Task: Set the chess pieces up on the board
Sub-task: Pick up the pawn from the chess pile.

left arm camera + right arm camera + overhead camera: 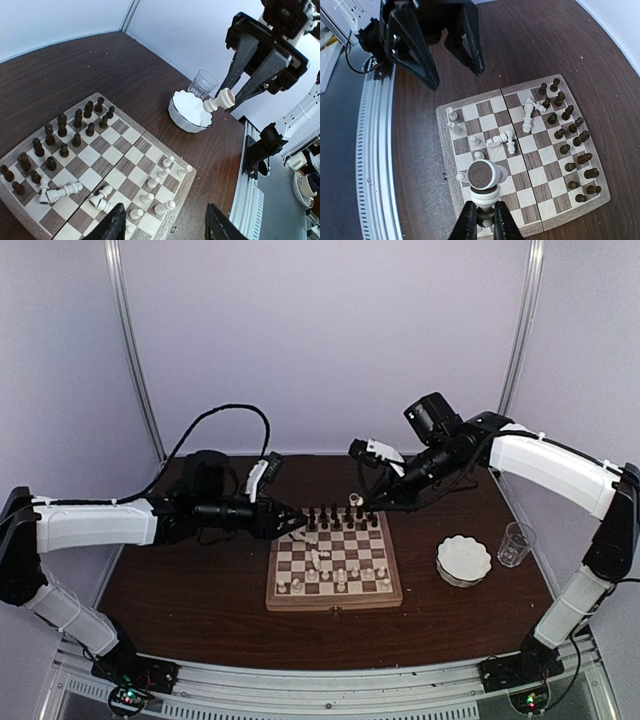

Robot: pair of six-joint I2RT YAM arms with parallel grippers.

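You have the task mostly done. The board (pixel 335 602) sits mid-table, and the dark pieces (pixel 340 520) stand upright in two ranks along its 12 o'clock side; that half looks complete, though they are too small to check piece by piece. On the 6 o'clock side only some white pieces (pixel 340 580) stand in place, with open squares between them. Two toppled white pieces (pixel 502 140) lie across the middle squares, and two more lie just beside the dark ranks. Your right gripper (pixel 483 215) is clamped on one white piece (pixel 481 176), held in the air above the board's 12 o'clock edge and not yet set down. Your left gripper (pixel 293 523) hangs with its jaws apart and nothing between them, at the board's 10 o'clock corner. A white bowl (pixel 443 562) and a clear glass (pixel 515 543) stand at 3 o'clock, well apart from the board. In my judgement, the fallen pieces and the packed dark ranks are the obstacles to a clean descent.
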